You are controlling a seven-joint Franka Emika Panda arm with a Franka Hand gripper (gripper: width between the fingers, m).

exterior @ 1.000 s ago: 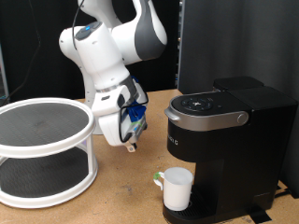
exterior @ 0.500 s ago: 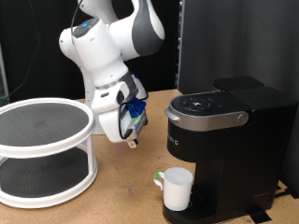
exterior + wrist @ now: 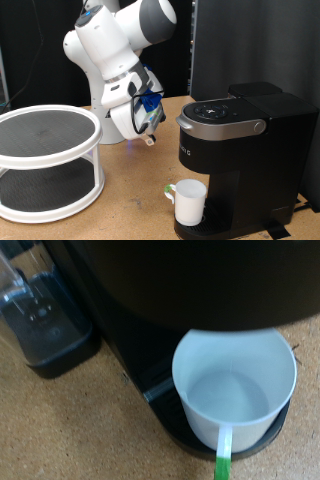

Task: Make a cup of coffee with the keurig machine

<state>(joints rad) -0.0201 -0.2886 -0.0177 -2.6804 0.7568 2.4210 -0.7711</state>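
**Arm lifts clear with the mug parked under the brewer**

Over the past second the gripper [image 3: 150, 136] has risen beside the keurig machine [image 3: 240, 160], whose lid is down. That suggests cup placement is finished: the white cup [image 3: 189, 202] stands on the drip base under the spout, handle pointing left, and the wrist view shows it empty. The gripper hangs in the air left of the machine, touching nothing. Nothing shows between its fingers; how far they are spread cannot be told.
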